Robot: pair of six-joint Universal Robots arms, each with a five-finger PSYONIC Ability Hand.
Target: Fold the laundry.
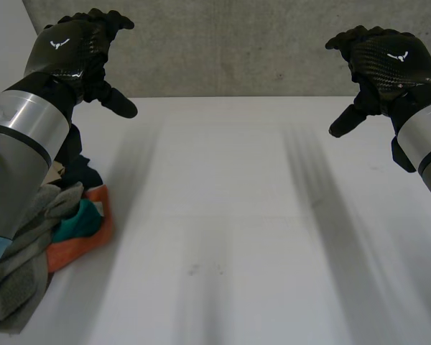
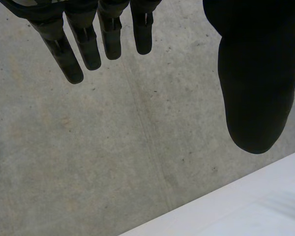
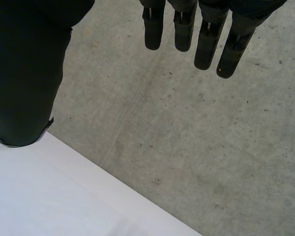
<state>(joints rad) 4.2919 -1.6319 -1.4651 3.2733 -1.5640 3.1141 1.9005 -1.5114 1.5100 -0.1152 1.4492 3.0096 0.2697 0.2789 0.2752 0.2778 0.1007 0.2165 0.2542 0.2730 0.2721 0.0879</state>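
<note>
I hold left hand [image 1: 70,52] and right hand [image 1: 389,61] high, fingers loose, empty — poised, I judge, to fetch from the clothes heap [image 1: 61,233] beside my left arm.

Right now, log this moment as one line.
left hand open, raised | right hand open, raised | laundry pile beside left arm, untouched | folding not begun

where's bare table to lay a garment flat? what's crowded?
Free: white table from the laundry pile across to the right arm, out to the far edge below the open left hand and right hand. Crowded: near-left corner, where the pile lies under the left arm.
</note>
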